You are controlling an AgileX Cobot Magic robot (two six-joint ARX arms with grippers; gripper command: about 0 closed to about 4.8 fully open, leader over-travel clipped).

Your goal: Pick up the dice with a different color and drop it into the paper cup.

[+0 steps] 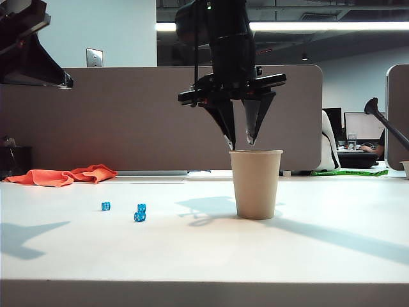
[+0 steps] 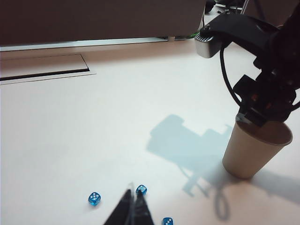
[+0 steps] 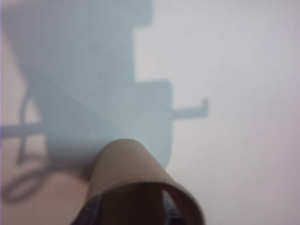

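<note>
Exterior view: your right gripper (image 1: 240, 142) hangs over the paper cup (image 1: 255, 184), fingers apart and empty; the purple die is unseen, likely dropped in. Left gripper (image 2: 132, 202) sits pinched together off to the side of the blue dice (image 2: 94, 198).

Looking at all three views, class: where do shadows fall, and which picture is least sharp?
Exterior view: the right gripper, open above the cup, throws shadows across the table to the left of the cup. Left wrist view: a sharp arm shadow beside the cup; the left gripper's fingers look shut. Right wrist view: softest, with a blurred cup rim and a large bluish shadow.
</note>
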